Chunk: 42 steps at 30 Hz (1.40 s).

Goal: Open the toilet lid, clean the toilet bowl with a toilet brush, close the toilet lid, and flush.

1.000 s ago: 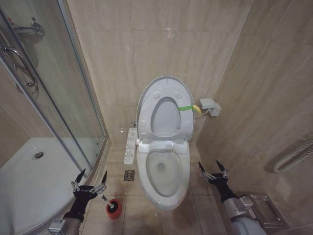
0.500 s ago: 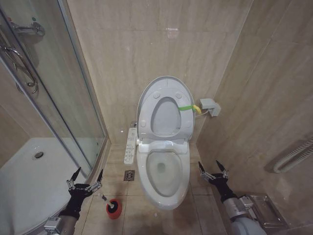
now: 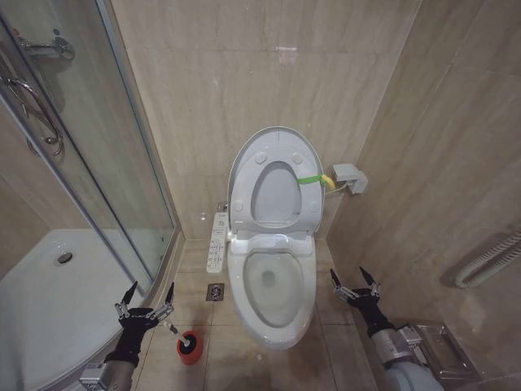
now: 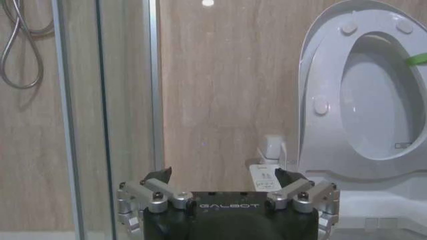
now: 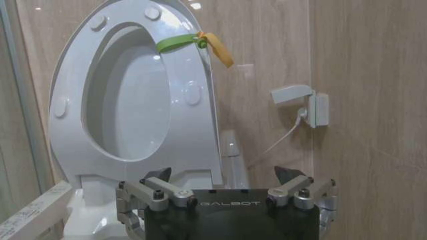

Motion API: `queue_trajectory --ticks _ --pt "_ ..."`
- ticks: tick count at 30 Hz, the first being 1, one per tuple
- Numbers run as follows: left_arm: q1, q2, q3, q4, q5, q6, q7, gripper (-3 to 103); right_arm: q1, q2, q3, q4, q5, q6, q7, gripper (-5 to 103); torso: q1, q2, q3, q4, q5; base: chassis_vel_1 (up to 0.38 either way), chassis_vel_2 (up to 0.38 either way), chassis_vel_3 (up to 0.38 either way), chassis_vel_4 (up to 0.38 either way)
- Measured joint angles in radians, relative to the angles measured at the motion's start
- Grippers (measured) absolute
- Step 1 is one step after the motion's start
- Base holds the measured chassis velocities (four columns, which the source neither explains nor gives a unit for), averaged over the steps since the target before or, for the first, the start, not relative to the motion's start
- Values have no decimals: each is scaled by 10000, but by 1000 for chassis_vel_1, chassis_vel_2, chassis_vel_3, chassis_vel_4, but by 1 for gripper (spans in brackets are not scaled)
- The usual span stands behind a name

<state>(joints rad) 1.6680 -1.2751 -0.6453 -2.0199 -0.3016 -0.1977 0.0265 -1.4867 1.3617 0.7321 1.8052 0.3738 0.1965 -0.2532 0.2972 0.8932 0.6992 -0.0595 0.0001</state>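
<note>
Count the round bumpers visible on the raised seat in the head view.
4 on the raised seat: two near its top edge, two near the hinge. Others may be hidden.

Toilet lid (image 3: 275, 175) glossy white plastic; toilet bowl (image 3: 273, 322) glazed ceramic; walls (image 3: 244, 73) polished beige stone tile.
</note>
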Motion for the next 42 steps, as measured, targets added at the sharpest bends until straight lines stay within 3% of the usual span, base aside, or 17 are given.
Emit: queue_trajectory --ticks 42 --pt "-103 13 177 171 189 -114 41 100 0 0 0 0 0 0 0 100 0 0 0 0 -1 0 0 0 0"
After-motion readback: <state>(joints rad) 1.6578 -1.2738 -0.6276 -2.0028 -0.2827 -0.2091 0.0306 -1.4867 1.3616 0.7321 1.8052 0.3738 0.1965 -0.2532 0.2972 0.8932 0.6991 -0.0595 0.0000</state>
